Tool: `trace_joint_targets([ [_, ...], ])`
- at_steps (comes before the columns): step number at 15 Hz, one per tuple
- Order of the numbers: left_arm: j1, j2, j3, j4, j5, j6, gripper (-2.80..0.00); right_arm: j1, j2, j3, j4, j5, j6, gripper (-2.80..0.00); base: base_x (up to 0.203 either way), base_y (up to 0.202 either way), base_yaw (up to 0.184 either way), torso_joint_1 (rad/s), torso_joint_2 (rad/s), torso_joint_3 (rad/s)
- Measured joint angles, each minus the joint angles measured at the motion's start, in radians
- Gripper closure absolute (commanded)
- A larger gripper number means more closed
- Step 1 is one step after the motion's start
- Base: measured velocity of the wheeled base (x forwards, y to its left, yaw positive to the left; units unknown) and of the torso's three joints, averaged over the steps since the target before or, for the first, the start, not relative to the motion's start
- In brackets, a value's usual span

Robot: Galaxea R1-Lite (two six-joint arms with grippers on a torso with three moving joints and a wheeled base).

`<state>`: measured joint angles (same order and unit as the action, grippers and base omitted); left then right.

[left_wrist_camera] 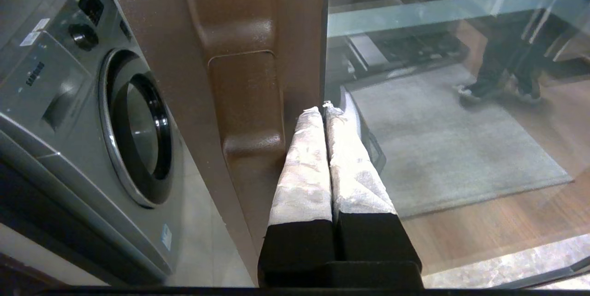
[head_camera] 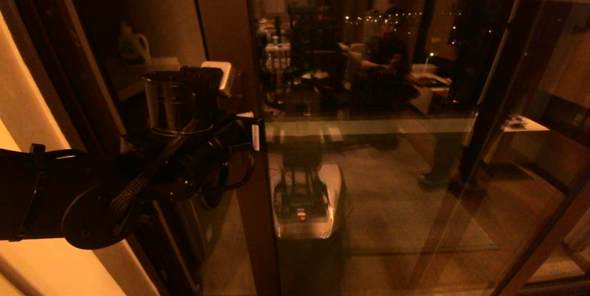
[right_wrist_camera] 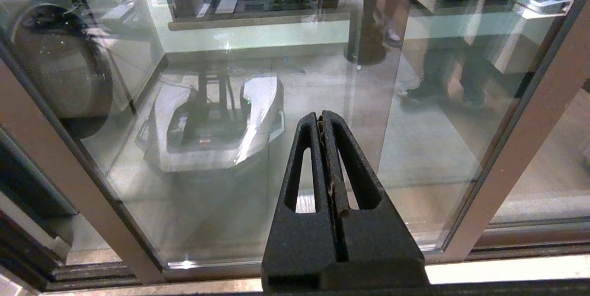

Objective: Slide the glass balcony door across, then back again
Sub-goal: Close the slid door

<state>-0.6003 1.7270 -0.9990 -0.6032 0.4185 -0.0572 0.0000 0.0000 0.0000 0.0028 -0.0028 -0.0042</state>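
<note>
head view dim, amber | wrist views brighter | glass reflections

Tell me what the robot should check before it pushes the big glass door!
1. Left tool shut and empty: ok.
2. Its tips beside the recessed grip in the brown metal frame of the glass balcony door: ok; contact: cannot tell.
3. Right tool shut, held back from the glass: ok.
4. Washing machine stands behind the door frame, apart from the left tool: ok.
5. Bottom track free of things: cannot tell.
</note>
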Motion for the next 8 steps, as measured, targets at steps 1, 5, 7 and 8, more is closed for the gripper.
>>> trace_joint_targets([
  [1,0.007,0.000,0.003,-0.001,-0.001,0.000,0.00,0.000,0.000,0.000,0.000,0.000,0.000,0.00,0.000,0.000,0.000,0.000,0.00,0.000],
  [5,0.034,-0.003,0.012,-0.002,-0.003,0.001,0.00,0.000,0.000,0.000,0.000,0.000,0.000,0.00,0.000,0.000,0.000,0.000,0.00,0.000],
  [7,0.045,-0.007,0.019,-0.003,-0.003,0.001,0.00,0.000,0.000,0.000,0.000,0.000,0.000,0.00,0.000,0.000,0.000,0.000,0.00,0.000],
  [8,0.053,-0.010,0.025,-0.005,-0.003,-0.002,0.00,0.000,0.000,0.000,0.000,0.000,0.000,0.00,0.000,0.000,0.000,0.000,0.00,0.000],
])
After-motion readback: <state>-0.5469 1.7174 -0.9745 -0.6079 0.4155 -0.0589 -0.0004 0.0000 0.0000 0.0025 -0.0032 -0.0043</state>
